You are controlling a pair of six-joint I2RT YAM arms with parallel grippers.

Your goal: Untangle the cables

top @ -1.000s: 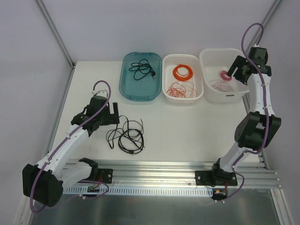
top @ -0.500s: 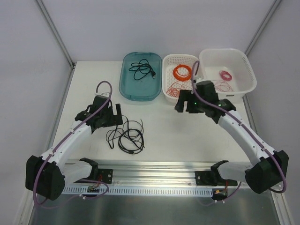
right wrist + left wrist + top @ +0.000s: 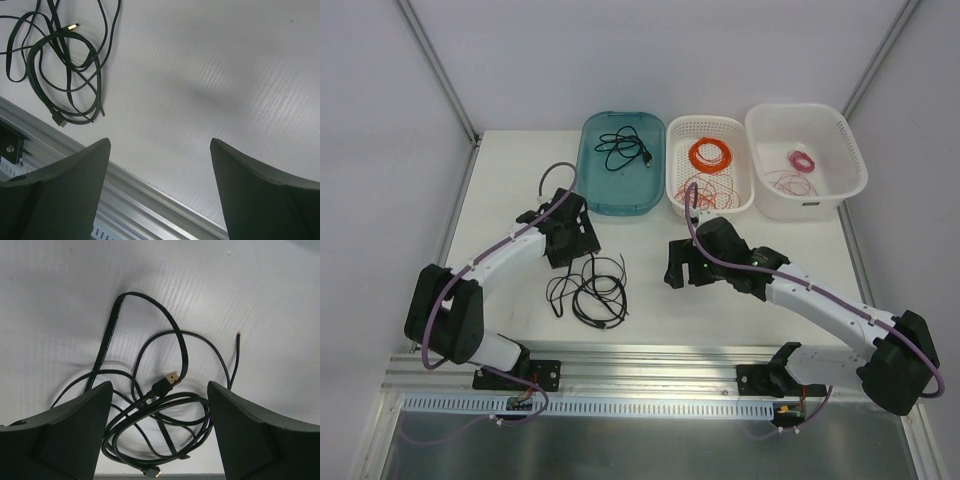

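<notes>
My left gripper (image 3: 159,390) hangs spread over the black cables (image 3: 590,295) tangled on the bench (image 3: 500,180), while my right gripper (image 3: 160,145), also spread and holding nothing, hovers near them on the right.

- Your top external camera sat above and behind the arm bases, looking down over the whole table (image 3: 500,200) from far off.
- Your left wrist camera hung close over the cable tangle (image 3: 167,381), facing straight down.
- Your right wrist camera looked down at bare table from farther off.
- All three views shared that cable tangle; the right wrist caught it upper left.
</notes>
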